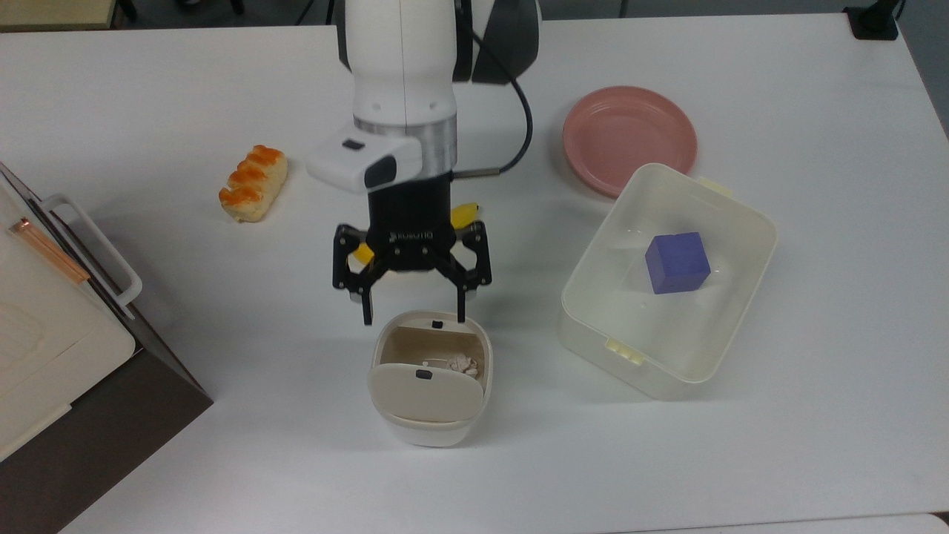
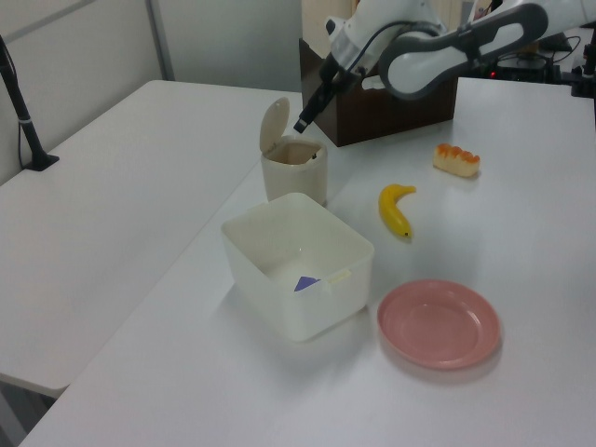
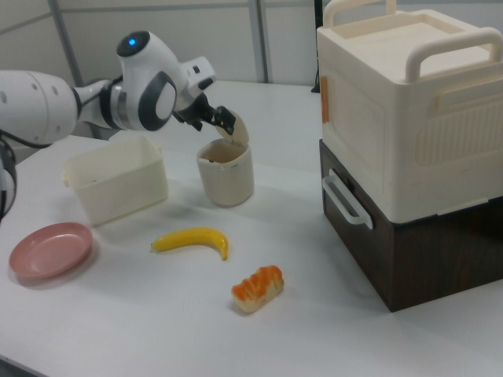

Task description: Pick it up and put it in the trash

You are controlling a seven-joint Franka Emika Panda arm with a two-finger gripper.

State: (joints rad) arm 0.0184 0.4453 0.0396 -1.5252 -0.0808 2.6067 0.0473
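Bread (image 1: 253, 183) with an orange glaze is seen at the top view's left, ridged and soft-looking, on the smooth white table (image 1: 815, 415). Next, towards the middle, the gripper (image 1: 411, 321) is held above the bin's far edge with its black fingers (image 1: 366, 311) spread wide and nothing between them. Below it the bin (image 1: 430, 434) is found, a rounded-square cream tub, its beige lid (image 1: 425, 391) tipped up on edge and marked by a small dark dot. The wad (image 1: 463, 364), white and crumpled, is lodged inside the bin at the top view's right side of the opening, so the drop is judged done. The step in hand is judged to be the withdrawal: the arm is best lifted straight up, so that the tilted lid and the rim are not clipped and the light bin is not knocked over. A yellow banana (image 1: 463, 214) is partly hidden behind the wrist. Further right lie a glossy pink plate (image 1: 629, 137) and a translucent tub (image 1: 741, 341) holding a matte purple cube (image 1: 676, 262).
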